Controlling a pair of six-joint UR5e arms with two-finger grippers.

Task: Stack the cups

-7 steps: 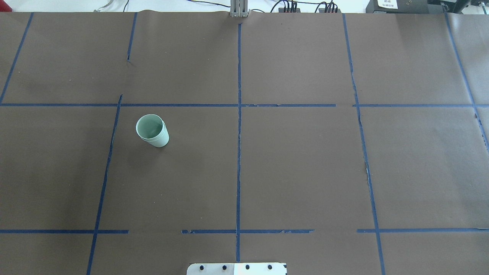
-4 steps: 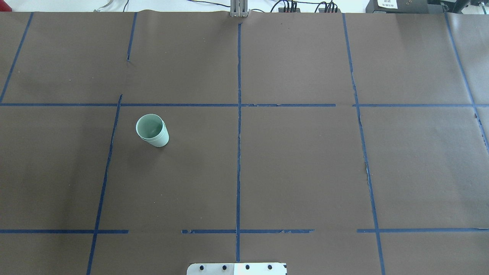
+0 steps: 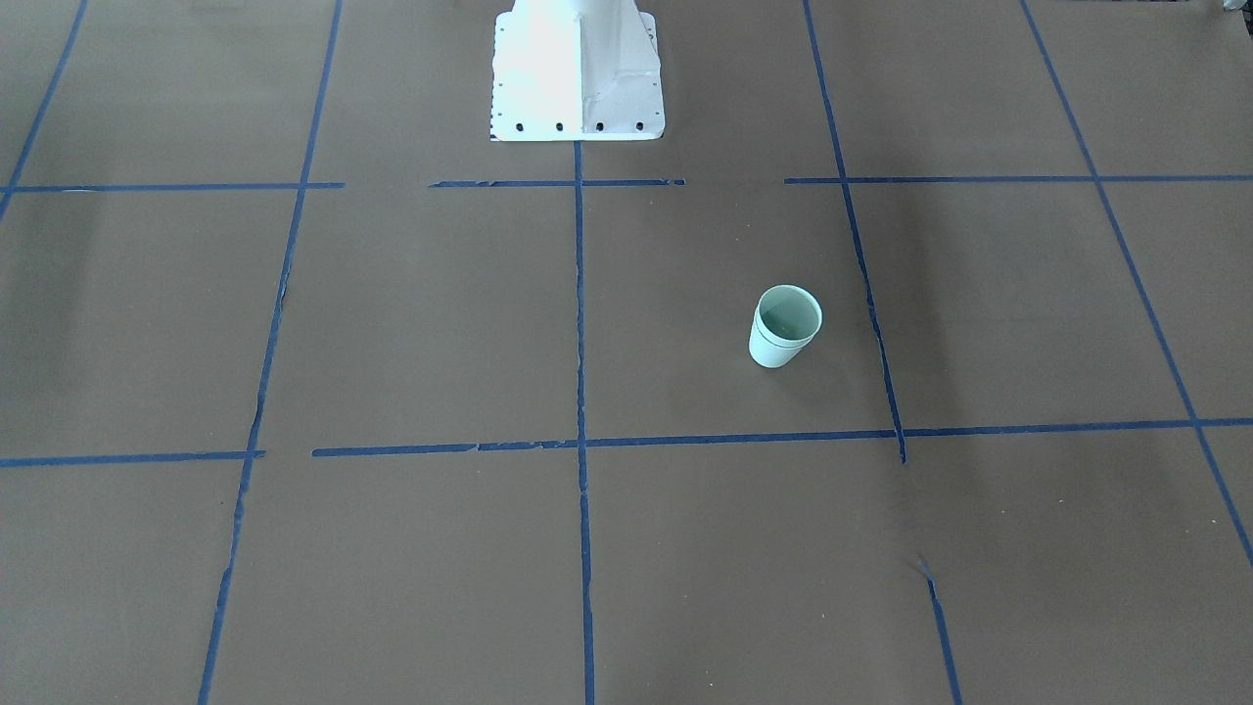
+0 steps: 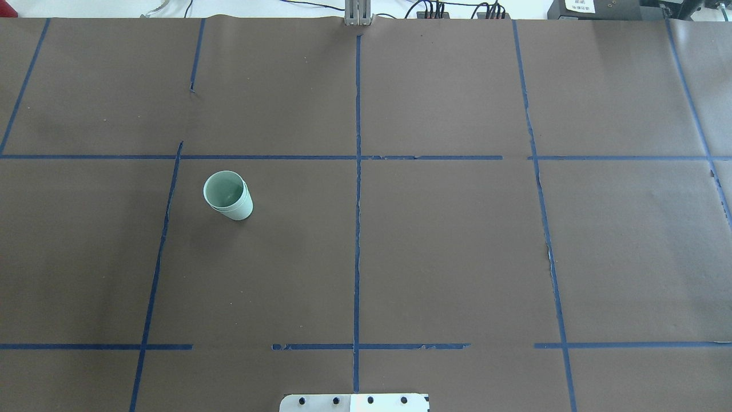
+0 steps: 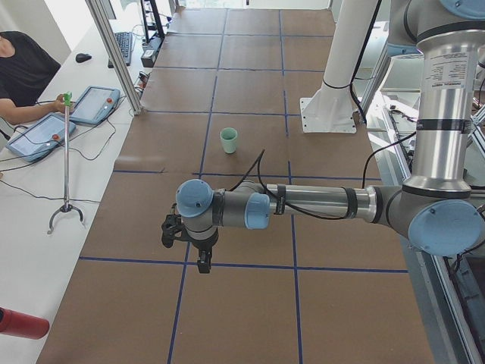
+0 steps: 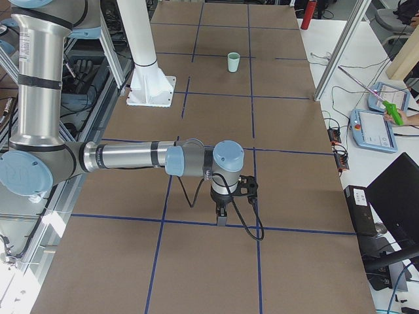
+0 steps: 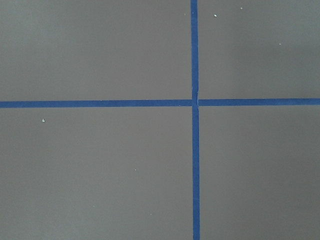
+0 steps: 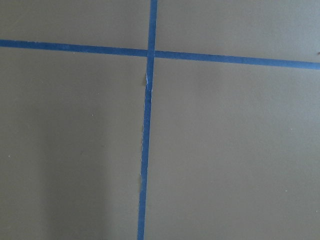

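Two pale mint-green cups (image 4: 229, 195) stand nested, one inside the other, upright on the brown table cover left of the middle. The pair also shows in the front view (image 3: 783, 328), the left side view (image 5: 228, 139) and the right side view (image 6: 233, 62). My left gripper (image 5: 203, 264) hangs over the table's left end, far from the cups. My right gripper (image 6: 221, 218) hangs over the table's right end. Both show only in the side views, so I cannot tell whether they are open or shut. The wrist views show only brown cover and blue tape.
Blue tape lines (image 4: 357, 229) divide the brown cover into squares. The robot's white pedestal (image 3: 578, 69) stands at the table's near middle edge. An operator (image 5: 23, 72) sits at a side desk with teach pendants (image 5: 95, 105). A metal pole stand (image 5: 67, 159) stands there too.
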